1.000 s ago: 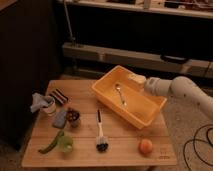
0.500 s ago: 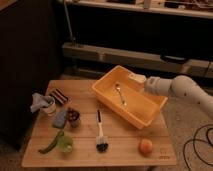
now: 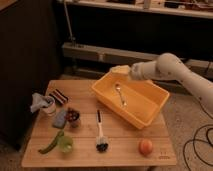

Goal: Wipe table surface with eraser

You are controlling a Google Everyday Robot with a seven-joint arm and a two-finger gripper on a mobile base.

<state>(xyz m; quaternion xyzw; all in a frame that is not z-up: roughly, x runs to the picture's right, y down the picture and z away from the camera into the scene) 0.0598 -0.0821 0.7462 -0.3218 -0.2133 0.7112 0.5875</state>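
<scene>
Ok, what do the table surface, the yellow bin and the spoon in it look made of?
The table surface: light-brown wood, matte, faint plank lines. The yellow bin: probably moulded plastic, smooth, uniform colour, rounded rim. The spoon: likely metal, pale and slightly shiny. The gripper hangs over the bin's far rim, well away from the eraser.

The worktop [image 3: 122, 142] is a rectangular top of light-brown wooden planks, level, its long front edge nearest. The eraser [image 3: 59, 96] is a small flat block striped dark and pale. It lies flat near the far-left corner, just in from the left edge and turned askew to it. The gripper [image 3: 121, 70] hangs over the far edge, well apart from the eraser.
</scene>
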